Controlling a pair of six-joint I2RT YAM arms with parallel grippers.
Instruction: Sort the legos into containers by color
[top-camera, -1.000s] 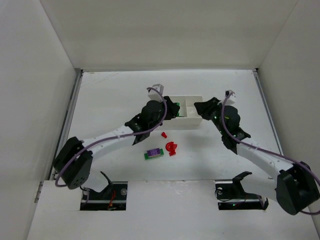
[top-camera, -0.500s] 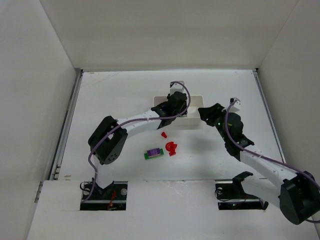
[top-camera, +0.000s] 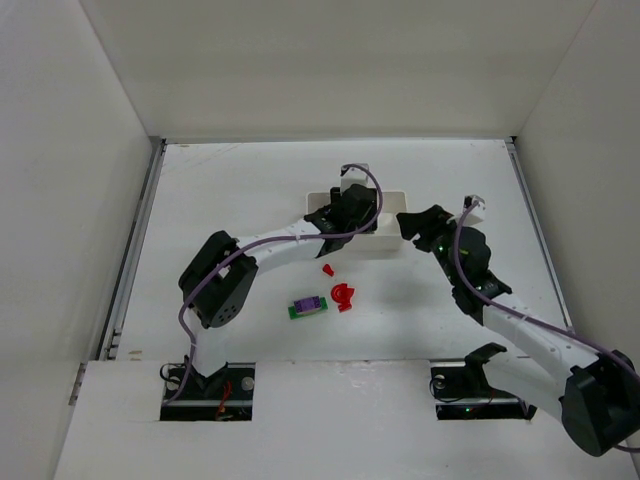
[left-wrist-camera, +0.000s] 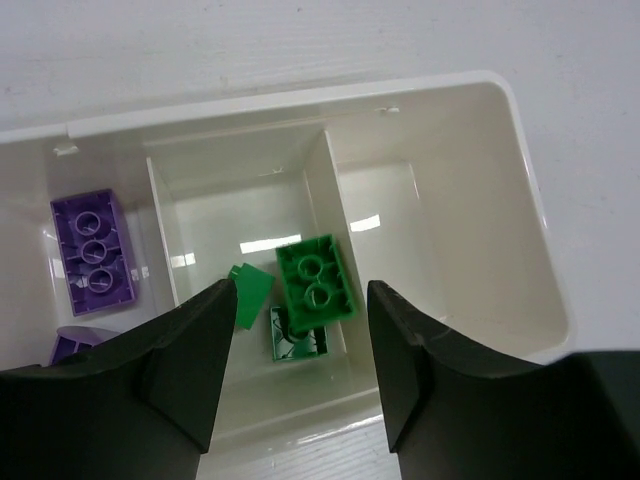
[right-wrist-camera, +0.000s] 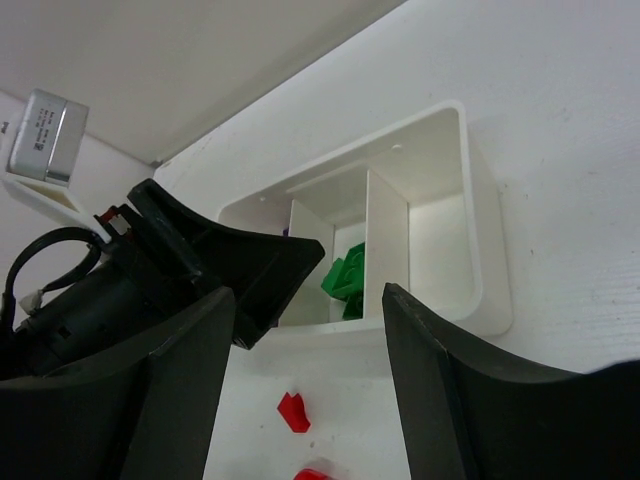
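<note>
The white tray (left-wrist-camera: 520, 200) has three compartments. Purple legos (left-wrist-camera: 92, 250) lie in its left one and green legos (left-wrist-camera: 315, 280) in its middle one. The right one (left-wrist-camera: 440, 235) shows no brick. My left gripper (left-wrist-camera: 298, 330) hangs open and empty over the middle compartment's near wall; from above it (top-camera: 356, 224) covers the tray (top-camera: 380, 245). My right gripper (right-wrist-camera: 308, 300) is open and empty just right of the tray (right-wrist-camera: 485, 250), facing it. Two red legos (top-camera: 327, 269) (top-camera: 343, 295) and a purple-on-green lego (top-camera: 308, 306) lie on the table in front of the tray.
White walls enclose the table on the left, back and right. The left arm's elbow (top-camera: 215, 280) sits left of the loose bricks. The right wrist view shows the left gripper (right-wrist-camera: 200, 270), the green legos (right-wrist-camera: 345, 275) and two red legos (right-wrist-camera: 292, 411).
My left gripper has come down over the tray's middle, and the arm's elbow has folded in. The right gripper has barely shifted. The loose bricks have not moved.
</note>
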